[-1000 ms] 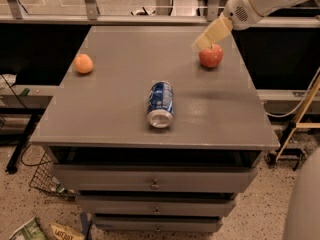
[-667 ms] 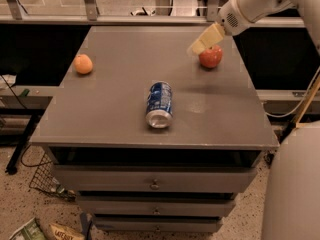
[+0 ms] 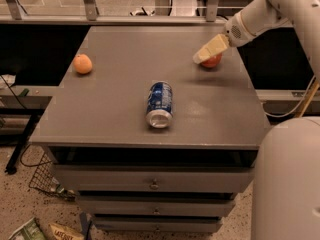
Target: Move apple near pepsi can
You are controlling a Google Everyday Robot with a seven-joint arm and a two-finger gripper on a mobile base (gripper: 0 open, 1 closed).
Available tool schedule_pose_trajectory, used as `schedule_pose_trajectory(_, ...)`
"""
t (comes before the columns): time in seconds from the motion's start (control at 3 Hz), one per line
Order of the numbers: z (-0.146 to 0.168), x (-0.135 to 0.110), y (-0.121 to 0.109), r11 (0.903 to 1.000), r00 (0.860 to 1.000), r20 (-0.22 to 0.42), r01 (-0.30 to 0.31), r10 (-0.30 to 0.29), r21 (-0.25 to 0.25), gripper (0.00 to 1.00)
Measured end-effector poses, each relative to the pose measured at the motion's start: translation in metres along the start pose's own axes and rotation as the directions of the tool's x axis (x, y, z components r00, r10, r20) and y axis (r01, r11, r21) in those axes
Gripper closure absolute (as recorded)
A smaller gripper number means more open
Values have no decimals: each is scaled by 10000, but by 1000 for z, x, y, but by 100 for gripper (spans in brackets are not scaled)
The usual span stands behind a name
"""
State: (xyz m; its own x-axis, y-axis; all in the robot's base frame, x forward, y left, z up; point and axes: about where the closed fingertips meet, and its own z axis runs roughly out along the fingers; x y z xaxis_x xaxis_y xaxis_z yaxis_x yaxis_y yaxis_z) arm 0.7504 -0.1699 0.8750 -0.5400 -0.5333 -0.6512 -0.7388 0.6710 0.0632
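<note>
The pincer point(image 3: 201, 57) hung over a red apple point(image 3: 214, 62) at the gray table's point(image 3: 105, 111) far right; a blue can point(image 3: 160, 103) lay on its side mid-table.

One high view, tilted down onto the bench from its drawer side.

The single camera looks forward and downward across the grey bench point(image 3: 100, 114). It is near enough that the top fills the middle of the frame, with the drawer fronts point(image 3: 152, 181) below and the floor at lower left. A white robot body point(image 3: 287, 179) crowds the lower right corner, close to the lens. The hand point(image 3: 207, 51) shows at the bench's far right, overlapping the apple point(image 3: 214, 61); the pepsi can point(image 3: 160, 104) lies mid-frame.
</note>
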Motion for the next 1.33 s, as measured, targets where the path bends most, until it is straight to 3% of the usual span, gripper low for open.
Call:
schedule_pose_trajectory(0.33,11,13,-10,9995,9994,-130,-312,311,-85,19)
schedule_pose_trajectory(0.67,7,13,-10,10000,10000,-42,-90,89,-39,42)
schedule_pose_trajectory(1.0,-31,9,10,9938,9938,331,1055,-1066,338,72)
schedule_pose_trajectory(1.33,-52,18,51,9693,9694,160,2443,-2448,270,95)
